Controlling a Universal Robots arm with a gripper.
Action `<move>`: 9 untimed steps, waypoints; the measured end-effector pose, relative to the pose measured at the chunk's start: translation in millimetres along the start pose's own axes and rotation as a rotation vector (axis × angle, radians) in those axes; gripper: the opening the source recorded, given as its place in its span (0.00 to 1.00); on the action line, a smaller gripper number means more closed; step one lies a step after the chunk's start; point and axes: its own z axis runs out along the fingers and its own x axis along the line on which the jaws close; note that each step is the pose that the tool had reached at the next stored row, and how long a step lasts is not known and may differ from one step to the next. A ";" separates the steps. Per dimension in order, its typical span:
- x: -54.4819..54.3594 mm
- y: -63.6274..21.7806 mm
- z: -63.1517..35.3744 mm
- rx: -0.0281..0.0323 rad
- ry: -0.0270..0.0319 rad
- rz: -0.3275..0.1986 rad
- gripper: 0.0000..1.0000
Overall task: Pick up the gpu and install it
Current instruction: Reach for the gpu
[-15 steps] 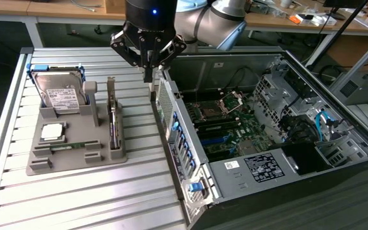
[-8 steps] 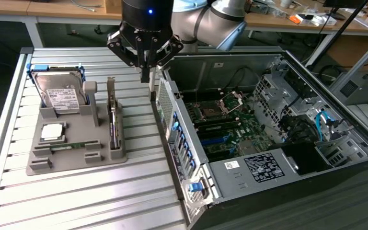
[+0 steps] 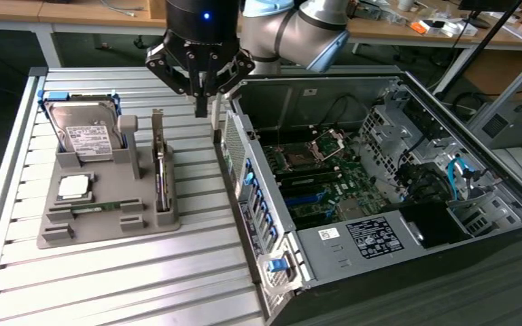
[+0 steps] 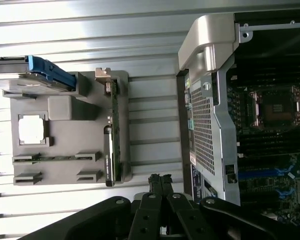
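The gpu point(image 3: 160, 171) stands on its long edge in a slot of the grey holder point(image 3: 107, 224), a thin dark-green board with its silver bracket at the far end. In the wrist view the gpu point(image 4: 113, 135) runs along the holder's edge nearest the case. My gripper point(image 3: 202, 109) hangs above the slatted table, over the gap between the holder and the open computer case point(image 3: 270, 224), beside the gpu's nearer half. Its fingers point(image 4: 160, 184) are shut together and hold nothing.
On the holder also sit a silver hard drive point(image 3: 84, 132) with blue rails, a square processor point(image 3: 75, 185) and a narrow memory stick point(image 3: 107, 206). The case lies on its side with the motherboard point(image 3: 325, 183) exposed. Desks with clutter run along the back.
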 end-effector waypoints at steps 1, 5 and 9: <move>1.6 -0.1 0.0 0.0000 0.0000 0.000 0.11; 5.6 -0.4 -0.1 0.0000 0.0000 0.000 0.11; 9.7 -0.7 -0.3 0.0000 0.0000 0.000 0.11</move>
